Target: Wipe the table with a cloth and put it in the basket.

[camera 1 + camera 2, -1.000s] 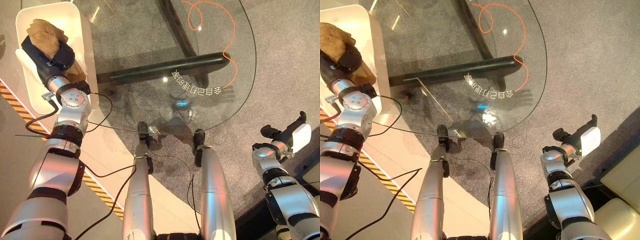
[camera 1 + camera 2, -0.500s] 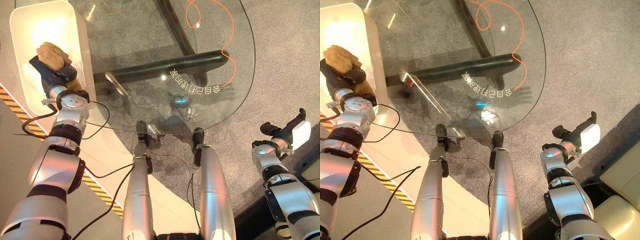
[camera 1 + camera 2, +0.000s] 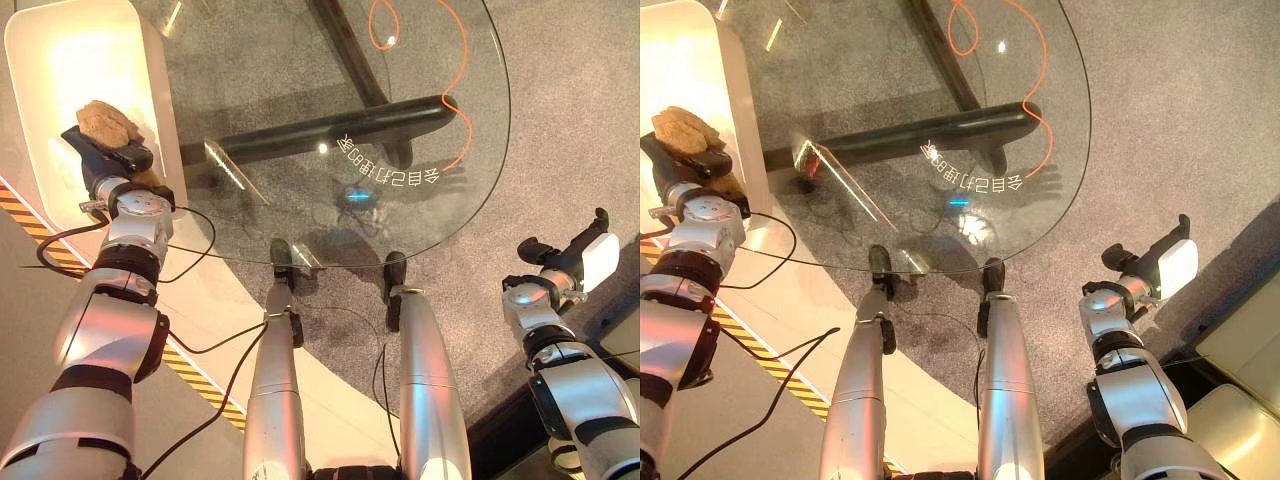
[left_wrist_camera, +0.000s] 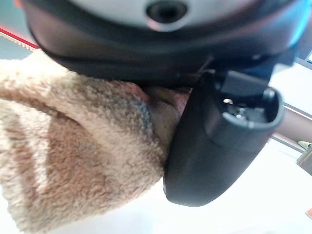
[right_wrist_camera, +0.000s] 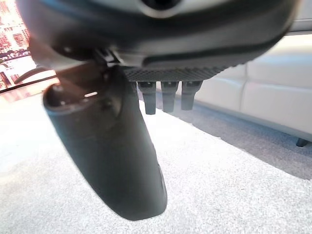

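Holding the tan cloth over the white basket at upper left, the left hand has fingers curled round it, probably for dropping. Right hand idles lower right, fingers relaxed, off the glass surface.

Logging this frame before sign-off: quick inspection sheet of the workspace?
Surface: round glass table, dark frame beneath, white print on the glass.
Job's things: tan fleecy cloth held inside the white basket, left of the table.
Clutter: nothing seen on the glass.
Hands: left hand curled on the cloth, in the basket; right hand idle over the carpet, fingers relaxed.
Markings: orange printed line loops on the glass.
Surroundings: grey carpet; yellow-black striped floor tape.
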You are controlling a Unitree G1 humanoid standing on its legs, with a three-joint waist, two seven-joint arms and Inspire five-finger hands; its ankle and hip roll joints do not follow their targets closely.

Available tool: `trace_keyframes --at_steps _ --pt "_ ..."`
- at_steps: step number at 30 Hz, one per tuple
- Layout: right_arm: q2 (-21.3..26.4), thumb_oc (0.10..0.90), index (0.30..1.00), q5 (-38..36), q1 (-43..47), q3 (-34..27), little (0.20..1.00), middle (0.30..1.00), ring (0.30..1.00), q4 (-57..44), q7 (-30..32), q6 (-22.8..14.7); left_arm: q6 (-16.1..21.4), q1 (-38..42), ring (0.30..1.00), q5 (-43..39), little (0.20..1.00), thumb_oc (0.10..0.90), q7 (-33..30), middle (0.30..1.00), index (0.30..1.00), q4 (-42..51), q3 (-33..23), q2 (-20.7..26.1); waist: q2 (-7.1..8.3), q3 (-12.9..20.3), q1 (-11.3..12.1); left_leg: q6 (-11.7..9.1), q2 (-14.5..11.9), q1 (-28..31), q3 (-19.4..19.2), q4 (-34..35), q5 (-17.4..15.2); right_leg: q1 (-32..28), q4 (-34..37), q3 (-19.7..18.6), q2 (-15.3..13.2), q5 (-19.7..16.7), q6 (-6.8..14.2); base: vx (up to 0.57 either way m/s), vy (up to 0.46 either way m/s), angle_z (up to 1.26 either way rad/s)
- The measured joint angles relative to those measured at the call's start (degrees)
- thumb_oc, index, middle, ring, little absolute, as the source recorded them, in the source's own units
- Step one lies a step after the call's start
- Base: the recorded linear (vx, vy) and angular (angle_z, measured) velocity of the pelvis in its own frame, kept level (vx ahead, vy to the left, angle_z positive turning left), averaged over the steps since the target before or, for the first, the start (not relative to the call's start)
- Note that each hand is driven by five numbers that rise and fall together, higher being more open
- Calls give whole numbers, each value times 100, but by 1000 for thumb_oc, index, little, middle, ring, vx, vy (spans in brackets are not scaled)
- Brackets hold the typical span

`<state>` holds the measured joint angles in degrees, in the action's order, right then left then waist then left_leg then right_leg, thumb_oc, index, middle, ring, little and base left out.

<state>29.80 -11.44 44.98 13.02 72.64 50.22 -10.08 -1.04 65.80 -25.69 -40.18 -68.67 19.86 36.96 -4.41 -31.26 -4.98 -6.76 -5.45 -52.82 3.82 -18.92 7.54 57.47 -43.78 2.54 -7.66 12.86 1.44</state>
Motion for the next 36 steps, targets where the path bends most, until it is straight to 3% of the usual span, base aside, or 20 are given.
trace_keyframes --at_steps 6,7,8,9,25,36 --pt "70 800 900 1 14 18 900 900 900 -2 -1 0 -29 157 300 13 200 100 0 300 300 -3 1 2 37 -4 1 -1 0 -142 -2 -6 2 105 59 2 -1 -31 20 -6 20 -1" --pt "81 800 900 2 20 42 900 900 900 -2 -1 -1 -30 172 326 14 230 130 0 326 326 -4 1 3 52 -4 2 -1 0 -142 -2 -5 2 103 65 2 0 -31 20 0 0 0" --pt "89 800 900 1 42 75 900 900 900 -2 -1 -1 -41 188 549 15 491 391 0 549 549 -5 1 9 69 -6 0 -1 0 -143 -2 -5 2 103 65 2 -1 -31 20 0 0 0" --pt "89 800 900 2 50 86 900 900 900 -2 -1 -2 -50 193 900 15 900 800 0 900 900 -5 1 9 76 -5 -1 -1 0 -143 -2 -5 2 103 64 3 -1 -31 20 0 0 0" --pt "92 800 900 0 176 152 900 900 900 0 -6 -47 -120 337 900 12 900 800 -14 900 900 -124 4 279 104 -1 0 0 0 -157 2 -5 20 102 92 7 1 -65 36 0 0 0" --pt "91 800 900 1 140 144 900 900 900 16 -11 -56 349 344 900 -524 900 800 -29 900 900 -95 -65 345 104 -1 -3 -4 1 -98 17 -6 70 34 91 15 2 -109 41 -3 -1 0"
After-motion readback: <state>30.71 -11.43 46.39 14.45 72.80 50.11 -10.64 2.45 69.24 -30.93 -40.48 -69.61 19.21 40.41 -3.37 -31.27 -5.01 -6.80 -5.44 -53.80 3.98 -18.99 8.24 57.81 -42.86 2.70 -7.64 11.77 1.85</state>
